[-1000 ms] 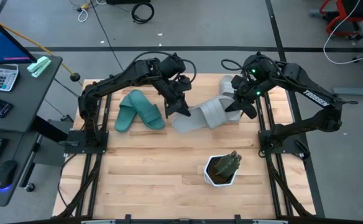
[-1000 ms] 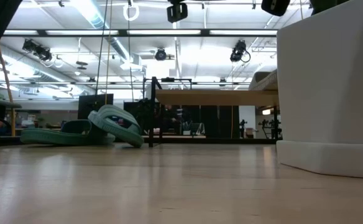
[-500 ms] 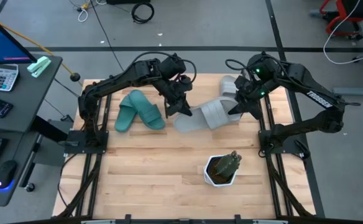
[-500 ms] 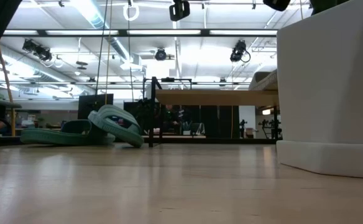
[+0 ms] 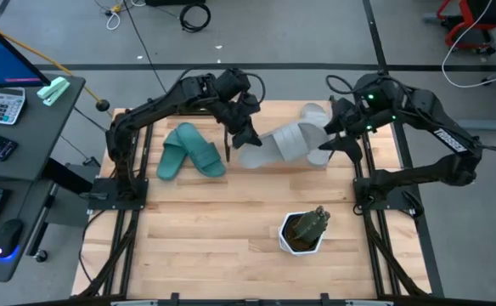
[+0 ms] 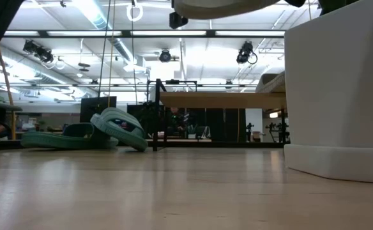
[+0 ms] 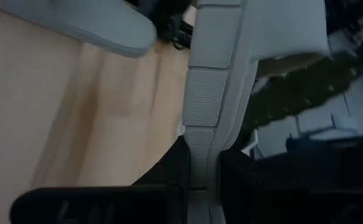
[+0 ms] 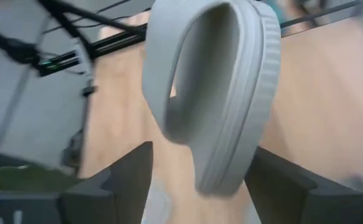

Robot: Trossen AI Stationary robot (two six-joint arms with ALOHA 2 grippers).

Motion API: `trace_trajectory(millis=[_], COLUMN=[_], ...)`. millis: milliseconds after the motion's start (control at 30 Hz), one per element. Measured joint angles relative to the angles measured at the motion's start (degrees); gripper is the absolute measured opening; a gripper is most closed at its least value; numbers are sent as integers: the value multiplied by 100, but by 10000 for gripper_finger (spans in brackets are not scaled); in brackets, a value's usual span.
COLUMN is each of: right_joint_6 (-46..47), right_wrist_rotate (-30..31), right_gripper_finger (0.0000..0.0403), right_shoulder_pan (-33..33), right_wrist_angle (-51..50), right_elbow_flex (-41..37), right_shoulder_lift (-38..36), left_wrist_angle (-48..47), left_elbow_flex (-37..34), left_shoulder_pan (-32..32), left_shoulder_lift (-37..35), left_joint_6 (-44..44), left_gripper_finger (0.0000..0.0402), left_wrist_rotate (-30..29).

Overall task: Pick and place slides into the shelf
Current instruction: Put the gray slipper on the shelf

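From the high view, the light grey soft sandal with the wide strap (image 5: 284, 146) hung over the slatted wooden desk (image 5: 231, 238), its long axis running from the left gripper (image 5: 246, 138) towards the right gripper (image 5: 340, 143). The left jaws were closed on the end of it farthest from the right gripper, so the left arm was the nearer, carrying one. The right jaws stood spread just beside the opposite end, gripping nothing. A second grey sandal (image 5: 313, 113) lay behind the held one, the teal-green pair (image 5: 188, 151) on the far side of the left gripper, and a white pot with a plant (image 5: 303, 231) nearer the desk's front edge.

From the low view, the held sandal's pale sole (image 6: 221, 7) showed well above the desk, clear of it. The low rack with a wooden plank top on black legs (image 6: 218, 100) stood beyond, with the second grey sandal on its right end and the teal pair (image 6: 87, 133) beside it.

From the left wrist view, the jaws pinched the sandal's ridged edge (image 7: 207, 99), which ran straight away from them.

From the right wrist view, the strap loop (image 8: 215, 93) faced the open fingers (image 8: 128, 180), apart from them.
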Motion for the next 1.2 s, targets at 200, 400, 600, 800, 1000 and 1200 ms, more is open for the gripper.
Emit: trace_trajectory(millis=[200, 400, 600, 800, 1000, 1200], right_joint_6=[-9, 94, 229, 247, 250, 346], right_wrist_rotate=[1182, 1609, 1875, 2289, 2466, 2466], right_gripper_finger=[235, 228, 222, 220, 220, 220], right_shoulder_pan=[-1, 5, 4, 2, 2, 2], right_wrist_angle=[14, -24, -20, -13, -17, -186], right_elbow_flex=[0, 0, 0, 0, 0, -2], right_shoulder_lift=[-416, -769, -1044, -1234, -1308, -1335], left_wrist_angle=[550, 1644, 2280, 2586, 2522, 2512], left_elbow_flex=[0, 7, 7, 7, 2, -2], left_shoulder_pan=[295, 575, 581, 139, -330, -523], left_shoulder_lift=[0, 0, 0, 205, 597, 702], left_joint_6=[-738, -1987, -2647, -3131, -3514, -4102], left_gripper_finger=[57, 56, 56, 56, 56, 55], left_wrist_rotate=[-68, -526, -1413, -2538, -3064, -3953])
